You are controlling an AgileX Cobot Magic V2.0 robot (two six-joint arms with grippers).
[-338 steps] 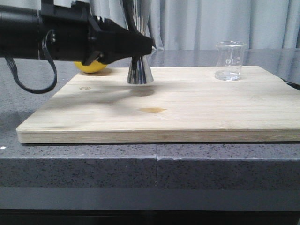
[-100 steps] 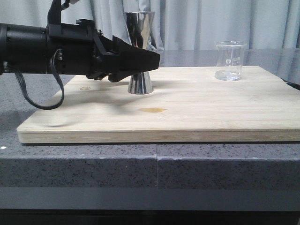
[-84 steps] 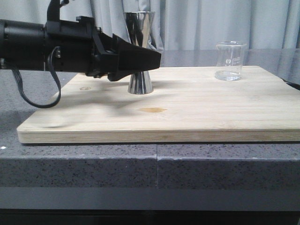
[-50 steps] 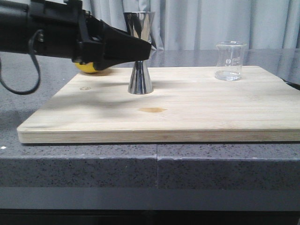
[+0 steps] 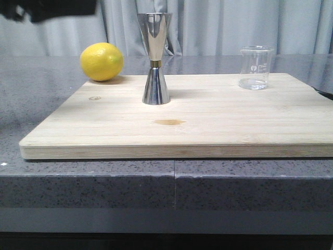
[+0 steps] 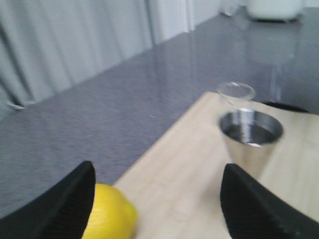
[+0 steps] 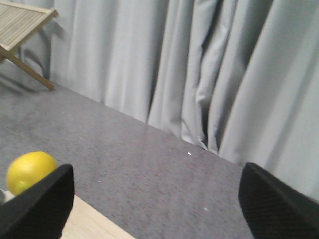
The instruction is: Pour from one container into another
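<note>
The glass beaker (image 5: pixel 255 67) stands upright at the far right of the wooden board (image 5: pixel 208 125), at about two o'clock from the board's middle. The steel jigger (image 5: pixel 155 57) stands upright left of centre, near eleven o'clock. Both have a vertical long axis, and they are well apart, with bare wood between them. A lemon (image 5: pixel 102 61) sits on the counter just off the board's far-left corner, at about nine o'clock from the jigger.

In the left wrist view, the left gripper (image 6: pixel 157 199) has its two dark fingers spread wide with nothing between them. The jigger's open mouth (image 6: pixel 251 130) lies ahead of it, close to one finger, and the beaker's rim (image 6: pixel 236 91) shows just beyond. The lemon sits by the other finger. In the front view only a dark piece of that arm shows, at the upper left.

The right gripper (image 7: pixel 154 209) is also wide open and empty. It faces the curtain, with the lemon low in its view — neither vessel shows there.

The jigger has been lifted and set back down. The left arm is drawing back from it, and the beaker sits on the right side of the board.
</note>
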